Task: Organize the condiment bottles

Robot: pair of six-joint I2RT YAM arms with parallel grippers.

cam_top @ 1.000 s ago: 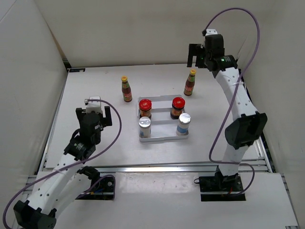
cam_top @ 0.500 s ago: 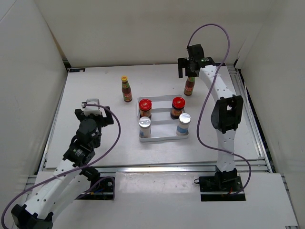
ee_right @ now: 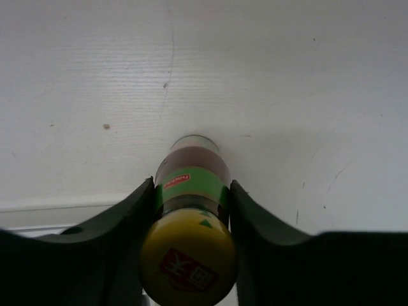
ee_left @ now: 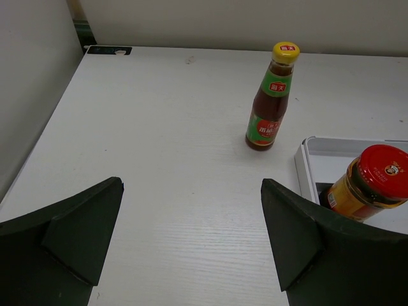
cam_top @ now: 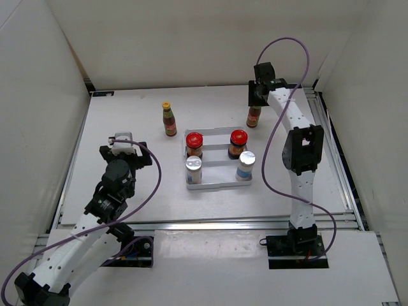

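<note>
My right gripper [ee_right: 191, 197] is shut on the neck of a slim dark-red sauce bottle [ee_right: 191, 182] with a yellow cap, standing on the table behind the tray's right corner [cam_top: 254, 116]. A second sauce bottle [cam_top: 169, 120] [ee_left: 271, 99] stands left of the tray. Two red-lidded jars [cam_top: 194, 144] [cam_top: 238, 143] fill the tray's middle slots, and two silver-topped shakers [cam_top: 193, 169] [cam_top: 246, 165] the front ones. My left gripper [ee_left: 191, 236] hangs open over bare table at the left, with nothing between its fingers.
The white ridged tray [cam_top: 218, 185] sits mid-table; its corner [ee_left: 306, 150] shows in the left wrist view with a jar [ee_left: 370, 185]. Walls enclose the table on three sides. A metal rail [cam_top: 210, 224] runs along the near edge.
The right arm swung in from the back right down onto the right sauce bottle, and its jaws closed on the neck. The left arm shifted slightly.
</note>
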